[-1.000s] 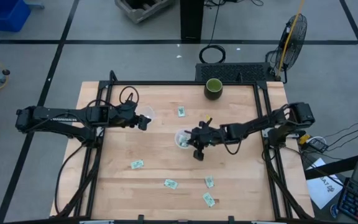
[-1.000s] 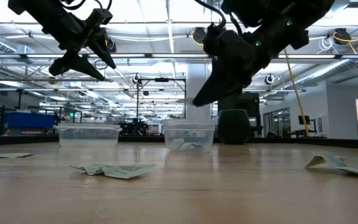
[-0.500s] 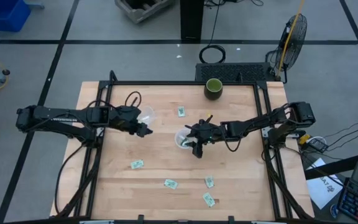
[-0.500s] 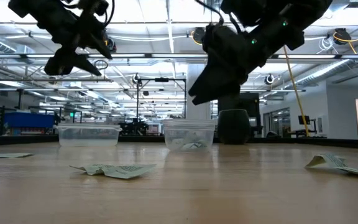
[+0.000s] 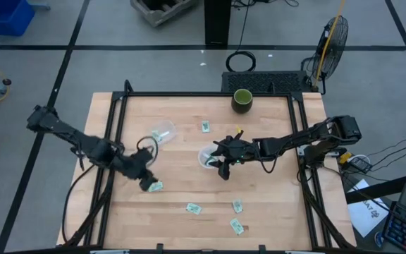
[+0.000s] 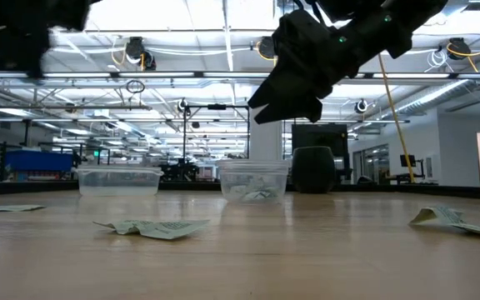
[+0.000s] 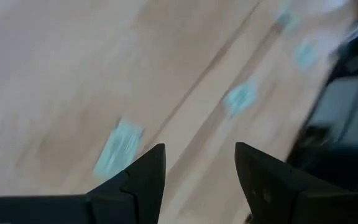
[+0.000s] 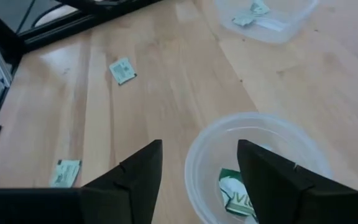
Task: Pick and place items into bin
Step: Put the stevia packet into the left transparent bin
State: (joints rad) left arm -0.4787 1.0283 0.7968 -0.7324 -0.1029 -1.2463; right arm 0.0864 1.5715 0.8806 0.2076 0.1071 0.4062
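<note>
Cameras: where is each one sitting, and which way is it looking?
High view: above the table, looking straight down; both arms show, left gripper by a packet, right gripper by the middle cup.
Low view: at table height, looking level across into the room; the right gripper hangs above the middle cup.
Left wrist view: on the left arm, looking down past its open fingers at a packet.
Right wrist view: on the right arm, looking down past its open fingers.
Shared: the right wrist view and the high view both show the middle cup.

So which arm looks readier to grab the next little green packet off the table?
Probably the left. Its open end effector hangs right by a loose packet, while the right end effector is open over a clear cup with nothing held.
</note>
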